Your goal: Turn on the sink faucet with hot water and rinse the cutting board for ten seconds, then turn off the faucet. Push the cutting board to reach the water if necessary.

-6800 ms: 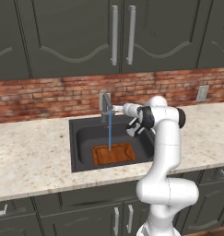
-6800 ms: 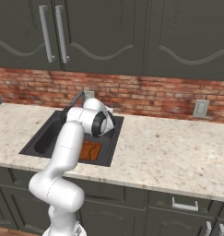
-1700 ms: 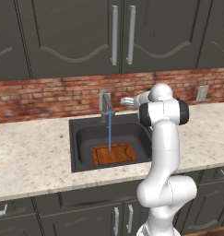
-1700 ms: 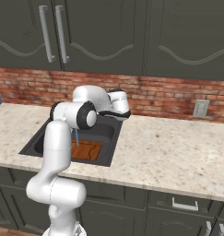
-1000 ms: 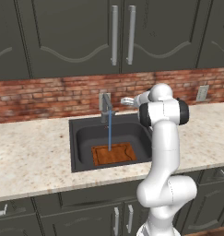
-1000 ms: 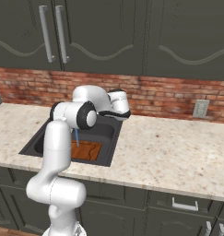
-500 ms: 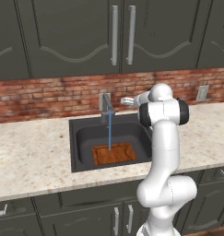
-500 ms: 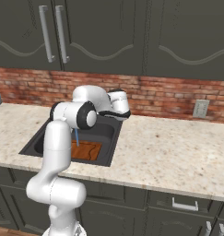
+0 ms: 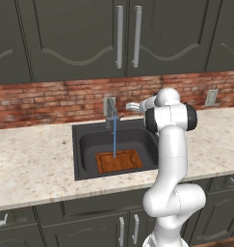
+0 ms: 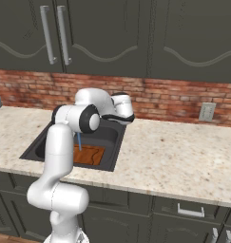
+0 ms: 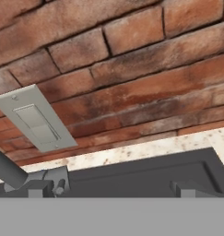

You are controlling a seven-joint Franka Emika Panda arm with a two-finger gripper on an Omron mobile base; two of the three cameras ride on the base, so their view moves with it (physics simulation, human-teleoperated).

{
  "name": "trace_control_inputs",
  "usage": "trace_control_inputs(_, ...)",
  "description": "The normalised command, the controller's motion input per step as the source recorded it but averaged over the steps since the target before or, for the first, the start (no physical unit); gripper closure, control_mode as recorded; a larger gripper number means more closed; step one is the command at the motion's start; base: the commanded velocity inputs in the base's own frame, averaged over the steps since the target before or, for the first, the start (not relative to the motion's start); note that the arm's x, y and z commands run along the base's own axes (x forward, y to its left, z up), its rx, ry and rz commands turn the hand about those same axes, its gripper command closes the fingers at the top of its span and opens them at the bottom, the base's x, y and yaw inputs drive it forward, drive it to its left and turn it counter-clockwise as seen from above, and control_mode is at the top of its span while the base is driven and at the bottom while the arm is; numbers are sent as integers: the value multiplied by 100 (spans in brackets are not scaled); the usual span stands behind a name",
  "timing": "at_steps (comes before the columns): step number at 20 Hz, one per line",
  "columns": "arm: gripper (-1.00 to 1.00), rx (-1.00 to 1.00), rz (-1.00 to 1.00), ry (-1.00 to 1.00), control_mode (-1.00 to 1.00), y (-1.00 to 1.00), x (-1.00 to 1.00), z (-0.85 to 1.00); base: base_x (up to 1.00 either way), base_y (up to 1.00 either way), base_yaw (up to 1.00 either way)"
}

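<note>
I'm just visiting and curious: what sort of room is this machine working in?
A simulated kitchen, apparently: a sink set in a stone counter, a brick backsplash behind it, and dark cabinets above.

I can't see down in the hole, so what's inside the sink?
Inside the sink lies the cutting board, flat on the bottom. The water falls from the sink faucet straight onto it. The robot's arm covers the basin's right edge in the left view, but the right view shows that part.

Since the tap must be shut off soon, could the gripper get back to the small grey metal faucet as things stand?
Probably yes: the gripper hovers just beside the faucet above the dark sink, nothing between them.
</note>
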Motion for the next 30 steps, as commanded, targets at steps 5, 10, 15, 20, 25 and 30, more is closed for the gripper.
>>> trace_control_inputs(5, -100, 0, 0, 0, -100, 0, 0, -10, 0, 0, 0)
trace_control_inputs(10, -100, 0, 0, 0, -100, 0, 4, -2, 0, 0, 0)
trace_control_inputs(15, -100, 0, 0, 0, -100, 0, 8, 0, 0, 0, 0)
trace_control_inputs(20, -100, 0, 0, 0, -100, -1, 6, -1, 0, 0, 0)
trace_control_inputs(25, -100, 0, 0, 0, -100, -7, 2, -2, 0, 0, 0)
trace_control_inputs(30, -100, 0, 0, 0, -100, -10, 0, -8, 0, 0, 0)
